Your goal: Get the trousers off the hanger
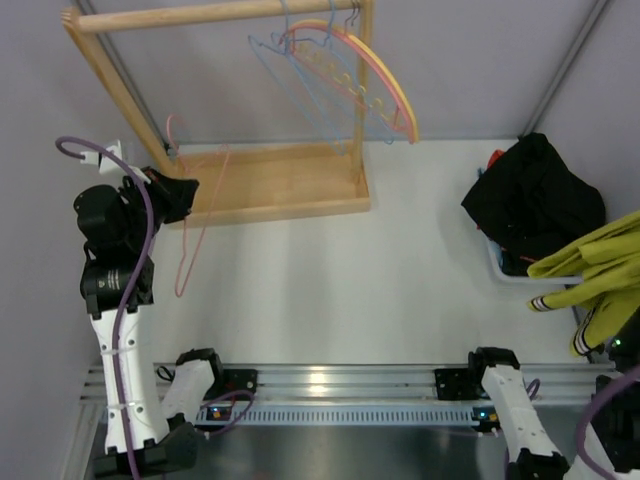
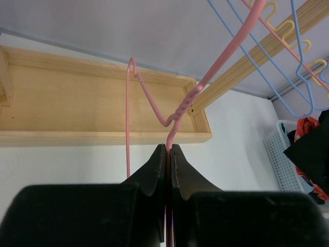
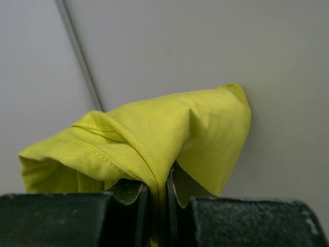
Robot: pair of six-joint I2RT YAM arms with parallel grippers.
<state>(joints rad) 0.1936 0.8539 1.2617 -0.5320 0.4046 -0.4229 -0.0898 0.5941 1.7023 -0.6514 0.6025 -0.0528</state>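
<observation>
- Top view: the left gripper [image 1: 188,193] is seen at the left end of the wooden rack [image 1: 270,185], shut on the pink hanger [image 1: 190,250], which slants down over the table [image 1: 380,290] in front of the rack.
- The trousers [image 1: 600,255] are seen at the right edge, well apart from the hanger, draped beside and partly over a black heap [image 1: 535,200] in a basket [image 1: 505,272].
- The right gripper is hidden there; only part of its arm is shown.
- Blue hangers [image 1: 275,60] and pink-and-yellow ones [image 1: 385,75] are hung on the rack's rail.
- Left wrist view: the fingers are closed tight on the hanger [image 2: 186,102] just below its twisted neck, with the gripper [image 2: 168,149] held above the table's edge of the rack's tray [image 2: 103,108].
- The blue hangers [image 2: 252,57], the basket [image 2: 280,149] and the black heap [image 2: 313,149] are shown to the right.
- Right wrist view: the right gripper [image 3: 159,181] is clamped on a fold of the trousers [image 3: 154,134], and the cloth is bunched above the fingertips against a plain grey wall [image 3: 205,46].
</observation>
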